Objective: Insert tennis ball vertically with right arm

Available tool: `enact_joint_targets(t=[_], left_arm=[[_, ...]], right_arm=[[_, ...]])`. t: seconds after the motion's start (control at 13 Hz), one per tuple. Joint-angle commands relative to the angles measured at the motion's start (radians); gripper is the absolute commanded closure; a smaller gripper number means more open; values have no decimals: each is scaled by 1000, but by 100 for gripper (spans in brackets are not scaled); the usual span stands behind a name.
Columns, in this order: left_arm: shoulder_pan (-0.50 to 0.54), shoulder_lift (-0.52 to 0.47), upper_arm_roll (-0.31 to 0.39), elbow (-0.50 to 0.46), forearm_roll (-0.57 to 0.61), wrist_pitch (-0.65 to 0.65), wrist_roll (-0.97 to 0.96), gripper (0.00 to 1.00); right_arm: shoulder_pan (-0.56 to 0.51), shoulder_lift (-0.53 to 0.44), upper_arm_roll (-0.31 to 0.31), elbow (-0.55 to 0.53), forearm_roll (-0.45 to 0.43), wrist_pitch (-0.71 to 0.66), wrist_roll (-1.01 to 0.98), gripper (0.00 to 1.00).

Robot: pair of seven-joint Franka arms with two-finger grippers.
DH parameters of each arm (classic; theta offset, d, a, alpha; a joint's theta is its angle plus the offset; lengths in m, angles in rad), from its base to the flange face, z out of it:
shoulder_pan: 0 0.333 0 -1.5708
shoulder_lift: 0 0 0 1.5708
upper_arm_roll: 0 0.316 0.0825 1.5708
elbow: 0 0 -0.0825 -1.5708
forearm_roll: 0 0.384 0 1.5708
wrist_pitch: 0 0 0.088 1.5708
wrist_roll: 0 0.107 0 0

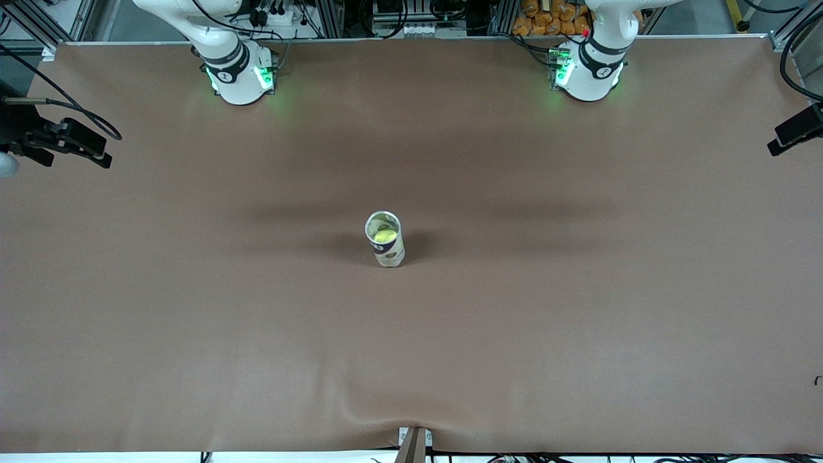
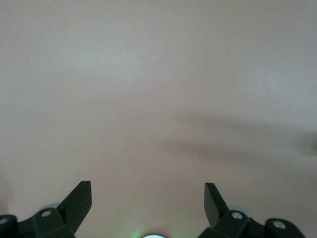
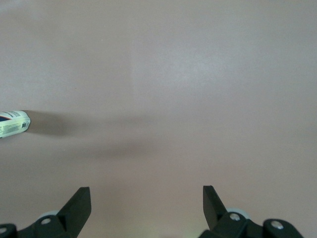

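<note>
A clear tube can (image 1: 385, 239) stands upright in the middle of the brown table. A yellow-green tennis ball (image 1: 384, 236) sits inside it, seen through the open top. In the front view the arm bases and grippers show: the right arm's (image 1: 235, 71) and the left arm's (image 1: 588, 71). My right gripper (image 3: 146, 198) is open and empty, high over bare table, and the can (image 3: 14, 123) shows at the edge of its wrist view. My left gripper (image 2: 147, 198) is open and empty over bare table.
The brown table cover (image 1: 193, 289) has a wrinkle near the front edge by a clamp (image 1: 415, 444). Black gripper fingers show at the right arm's end (image 1: 71, 141) and at the left arm's end (image 1: 797, 128) of the table.
</note>
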Motion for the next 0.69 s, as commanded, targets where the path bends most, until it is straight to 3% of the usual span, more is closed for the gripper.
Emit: enact_joint_targets(t=[0.0, 0.46, 0.61], left_arm=[[4, -48, -11, -66, -21, 42, 14, 0], [-17, -50, -33, -66, -25, 9, 66, 0], [-16, -53, -77, -64, -26, -21, 66, 0]], right_arm=[[-18, 9, 11, 20, 16, -11, -11, 0], [-18, 9, 11, 22, 16, -13, -11, 0], [-18, 9, 11, 22, 16, -17, -11, 0]])
